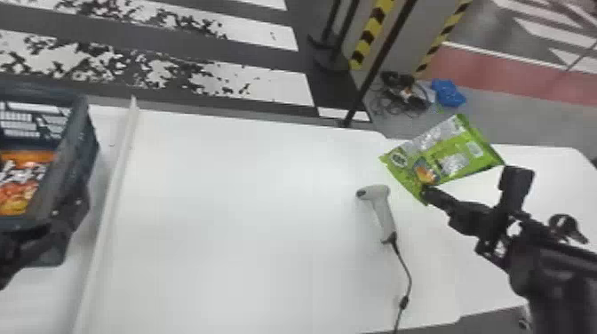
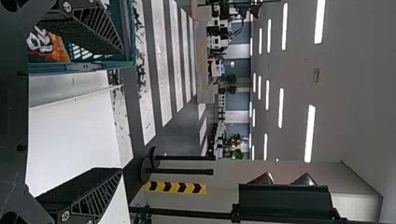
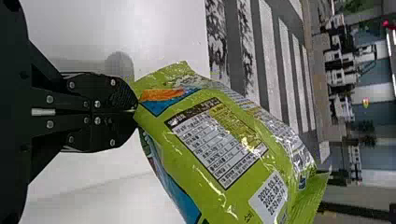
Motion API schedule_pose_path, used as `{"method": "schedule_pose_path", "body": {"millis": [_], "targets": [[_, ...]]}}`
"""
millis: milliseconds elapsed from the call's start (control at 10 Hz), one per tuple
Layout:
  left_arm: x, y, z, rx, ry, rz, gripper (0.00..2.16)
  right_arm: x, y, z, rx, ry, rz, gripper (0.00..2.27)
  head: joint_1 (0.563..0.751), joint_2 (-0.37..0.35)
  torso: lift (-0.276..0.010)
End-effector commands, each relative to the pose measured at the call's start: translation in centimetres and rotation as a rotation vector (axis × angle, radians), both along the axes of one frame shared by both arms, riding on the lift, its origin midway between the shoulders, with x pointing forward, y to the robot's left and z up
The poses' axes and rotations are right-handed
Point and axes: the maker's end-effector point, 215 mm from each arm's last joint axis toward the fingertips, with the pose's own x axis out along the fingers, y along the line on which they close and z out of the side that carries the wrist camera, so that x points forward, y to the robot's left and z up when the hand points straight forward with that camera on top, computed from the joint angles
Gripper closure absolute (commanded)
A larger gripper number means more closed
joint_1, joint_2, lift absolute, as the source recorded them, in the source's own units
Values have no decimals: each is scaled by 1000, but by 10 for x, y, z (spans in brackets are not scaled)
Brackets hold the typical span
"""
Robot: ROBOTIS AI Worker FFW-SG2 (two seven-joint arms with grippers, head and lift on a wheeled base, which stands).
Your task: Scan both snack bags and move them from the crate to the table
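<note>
My right gripper [image 1: 426,190] holds the green snack bag [image 1: 448,153] by a corner above the table's right part, beyond the scanner. In the right wrist view the right gripper [image 3: 135,111] is shut on the edge of the green bag [image 3: 210,154]. The white handheld scanner [image 1: 381,208] lies on the table with its cable running to the front. An orange snack bag [image 1: 22,182] is inside the dark crate [image 1: 80,133] at the far left. My left gripper [image 1: 66,208] is at the crate's near right side. Its fingers stand wide apart in the left wrist view [image 2: 122,109], nothing between them.
A raised white strip [image 1: 116,186] crosses the white surface between the crate and the table [image 1: 244,213]. Behind the table stand dark posts and yellow-black striped guards [image 1: 372,33]. A blue item [image 1: 447,93] and cables lie on the floor there.
</note>
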Motion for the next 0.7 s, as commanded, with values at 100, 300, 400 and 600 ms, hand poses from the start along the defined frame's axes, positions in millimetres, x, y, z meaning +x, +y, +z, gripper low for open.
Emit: {"method": "schedule_pose_path", "body": {"millis": [100, 300, 400, 600], "targets": [[0, 0, 1, 0, -2, -1, 100, -25, -73, -20, -22, 49, -186, 2253, 695, -350, -88], [0, -2, 1, -1, 0, -5, 100, -39, -103, -43, -48, 84, -257, 2253, 695, -350, -88], [0, -2, 2, -1, -2, -5, 100, -49, -115, -59, -56, 107, -294, 2253, 695, -350, -88], [0, -2, 3, -1, -3, -6, 100, -48, -134, -61, -139, 53, -360, 664, 695, -350, -88]]}}
